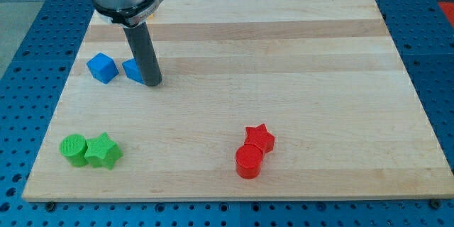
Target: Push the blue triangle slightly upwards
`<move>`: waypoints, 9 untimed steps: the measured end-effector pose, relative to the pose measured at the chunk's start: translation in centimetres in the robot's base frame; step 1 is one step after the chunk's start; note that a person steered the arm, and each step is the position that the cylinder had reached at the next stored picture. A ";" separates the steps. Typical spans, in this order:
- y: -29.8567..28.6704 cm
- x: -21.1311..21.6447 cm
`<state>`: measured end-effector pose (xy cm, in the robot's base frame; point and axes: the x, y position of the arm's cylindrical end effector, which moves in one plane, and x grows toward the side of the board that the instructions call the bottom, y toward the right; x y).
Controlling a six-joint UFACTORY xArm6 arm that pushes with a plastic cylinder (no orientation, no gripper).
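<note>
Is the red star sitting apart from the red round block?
No, the red star touches the red cylinder, which sits just below it toward the view's bottom.

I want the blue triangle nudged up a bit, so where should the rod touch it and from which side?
Press the blue triangle on its lower edge, coming from the view's bottom. My tip now sits against its right side, hiding part of it, and the blue cube sits close on its left.

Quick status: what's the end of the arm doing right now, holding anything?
No gripper: my tip holds nothing. It sits on the board against the right side of the blue triangle, partly covering it; the blue cube lies farther left.
</note>
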<state>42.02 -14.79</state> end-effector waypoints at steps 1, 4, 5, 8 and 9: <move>-0.3 -0.6; -0.7 2.0; -2.0 2.0; -2.4 0.8; -2.4 0.5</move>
